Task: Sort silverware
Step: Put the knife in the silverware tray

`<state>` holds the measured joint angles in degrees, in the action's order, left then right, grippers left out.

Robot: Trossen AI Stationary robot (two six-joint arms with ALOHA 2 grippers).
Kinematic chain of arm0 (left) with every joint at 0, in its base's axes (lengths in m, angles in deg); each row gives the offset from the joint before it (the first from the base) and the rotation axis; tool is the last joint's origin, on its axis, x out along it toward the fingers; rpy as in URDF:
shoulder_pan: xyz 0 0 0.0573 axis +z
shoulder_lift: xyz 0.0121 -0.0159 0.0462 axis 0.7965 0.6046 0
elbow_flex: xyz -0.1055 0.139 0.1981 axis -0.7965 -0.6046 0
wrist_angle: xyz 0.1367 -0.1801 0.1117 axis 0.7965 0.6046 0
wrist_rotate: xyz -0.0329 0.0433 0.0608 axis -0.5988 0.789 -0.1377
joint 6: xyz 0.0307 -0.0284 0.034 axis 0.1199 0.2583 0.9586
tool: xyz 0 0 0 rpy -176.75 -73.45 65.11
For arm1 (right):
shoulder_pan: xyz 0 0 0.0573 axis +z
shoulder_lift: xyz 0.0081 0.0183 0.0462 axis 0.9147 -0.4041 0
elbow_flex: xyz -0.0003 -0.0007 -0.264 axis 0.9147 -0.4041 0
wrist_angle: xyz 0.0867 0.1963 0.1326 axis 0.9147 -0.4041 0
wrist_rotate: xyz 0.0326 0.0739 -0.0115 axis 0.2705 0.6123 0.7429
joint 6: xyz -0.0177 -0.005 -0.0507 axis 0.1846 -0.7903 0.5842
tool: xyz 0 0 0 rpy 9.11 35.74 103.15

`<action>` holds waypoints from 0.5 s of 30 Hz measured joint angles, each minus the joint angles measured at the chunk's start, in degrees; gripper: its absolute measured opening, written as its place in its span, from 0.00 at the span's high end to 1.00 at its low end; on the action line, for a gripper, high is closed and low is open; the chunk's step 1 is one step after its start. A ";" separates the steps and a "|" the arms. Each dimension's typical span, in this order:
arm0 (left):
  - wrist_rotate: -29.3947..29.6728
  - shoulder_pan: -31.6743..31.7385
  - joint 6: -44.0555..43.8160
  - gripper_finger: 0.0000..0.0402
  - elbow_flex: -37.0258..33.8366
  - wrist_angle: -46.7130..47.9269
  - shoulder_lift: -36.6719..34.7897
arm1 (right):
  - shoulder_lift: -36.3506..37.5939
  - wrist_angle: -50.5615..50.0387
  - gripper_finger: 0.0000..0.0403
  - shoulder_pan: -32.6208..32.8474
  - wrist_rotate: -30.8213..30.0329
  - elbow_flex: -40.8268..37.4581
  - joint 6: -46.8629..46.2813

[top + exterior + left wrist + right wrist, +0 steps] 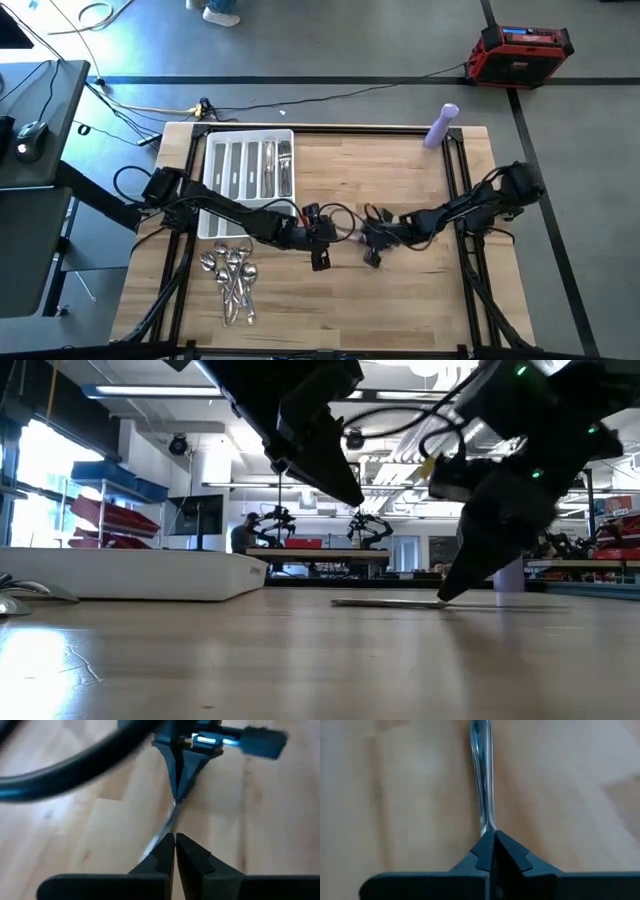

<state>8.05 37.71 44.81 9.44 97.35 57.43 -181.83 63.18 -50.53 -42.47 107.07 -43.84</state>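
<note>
2 dark robot arms reach over 1 pale wooden table (420,300). 1 white compartmented plastic tray (215,150) lies on it, showing about 5 slots, 2 holding shiny silver cutlery too small to count. 1 loose heap of shiny silver metal spoons (232,280) lies just beside the tray, perhaps 6 or more. 1 lilac plastic bottle (441,126) stands at the table's edge. 1 slim silver piece (482,775) lies between the grippers.
</note>
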 joint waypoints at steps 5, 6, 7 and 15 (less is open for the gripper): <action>-5.28 -0.17 3.37 1.00 -0.58 -1.15 0.66 | 4.38 -2.42 1.00 3.89 -2.26 2.19 1.38; -5.94 -0.27 3.99 0.99 -0.64 -2.19 0.90 | 5.22 -2.82 1.00 4.68 -2.30 2.40 1.23; -6.16 -0.34 4.98 0.98 -0.76 -2.92 1.07 | 5.88 -2.74 1.00 5.53 -1.76 2.62 1.12; -11.86 -1.06 12.20 0.80 -1.05 -14.08 8.88 | 7.82 -4.04 1.00 11.90 -1.25 3.02 -2.75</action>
<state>-3.81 36.65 57.01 8.39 83.27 66.32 -174.01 59.15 -38.63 -43.72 110.09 -46.58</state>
